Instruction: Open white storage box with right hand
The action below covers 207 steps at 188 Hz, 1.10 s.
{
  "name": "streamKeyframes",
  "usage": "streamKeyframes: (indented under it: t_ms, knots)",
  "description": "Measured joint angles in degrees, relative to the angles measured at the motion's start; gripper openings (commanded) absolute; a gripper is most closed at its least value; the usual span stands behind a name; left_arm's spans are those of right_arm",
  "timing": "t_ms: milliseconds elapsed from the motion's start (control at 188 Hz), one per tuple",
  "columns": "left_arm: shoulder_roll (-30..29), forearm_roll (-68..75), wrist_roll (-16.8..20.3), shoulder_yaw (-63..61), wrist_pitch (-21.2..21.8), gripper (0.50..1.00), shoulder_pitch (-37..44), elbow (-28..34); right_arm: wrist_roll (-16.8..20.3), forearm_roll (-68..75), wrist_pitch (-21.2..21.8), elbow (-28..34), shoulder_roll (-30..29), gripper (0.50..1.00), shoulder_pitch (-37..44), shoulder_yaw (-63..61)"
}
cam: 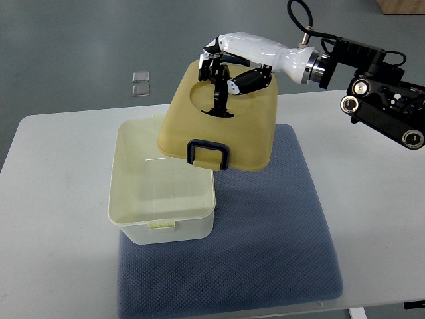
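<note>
My right hand (222,70), reaching in from the upper right of the frame, has its fingers curled around the handle on top of the lid (219,126), which hangs tilted, its clasp edge low over the far right corner of the box (163,189). The box sits left of centre on the blue mat (265,246), open and seemingly empty inside. To do this well I judge I should keep the grip firm so the lid cannot swing, carry it clear of the rim toward the right, and lower it flat onto the mat before letting go.
</note>
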<state>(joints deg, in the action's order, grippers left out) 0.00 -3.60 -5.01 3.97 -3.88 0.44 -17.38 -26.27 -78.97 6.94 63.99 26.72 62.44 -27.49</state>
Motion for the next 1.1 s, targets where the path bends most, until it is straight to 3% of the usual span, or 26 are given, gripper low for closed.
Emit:
streamKeyframes:
  t_ms: [202,441,654,926,1101]
  knots:
    - [0.0,0.0,0.0,-0.1,0.0,1.0,0.0,-1.0,-4.5,0.2,1.5,-4.5,5.0,0.5,-2.3,1.1]
    - [0.0,0.0,-0.1,-0.1,0.0,1.0,-0.1,-1.1,-6.5,-1.3,0.5,-9.4,5.6,0.5,-6.6,1.5]
    - [0.0,0.0,-0.2,0.0,0.0,1.0,-0.1,-1.1,-8.6,-3.6,-2.6,-13.8,4.6,0.5,-9.1,4.8]
    - [0.0,0.0,-0.3,-0.1,0.0,1.0,-0.1,-1.1,-8.7,-3.7,-11.0,-14.1,3.1,0.5,-9.4,15.6]
    - [0.0,0.0,-0.3,-0.1,0.0,1.0,-0.1,-1.0,-8.7,-3.7,-13.2,-14.1,1.1,0.5,-11.1,16.8]
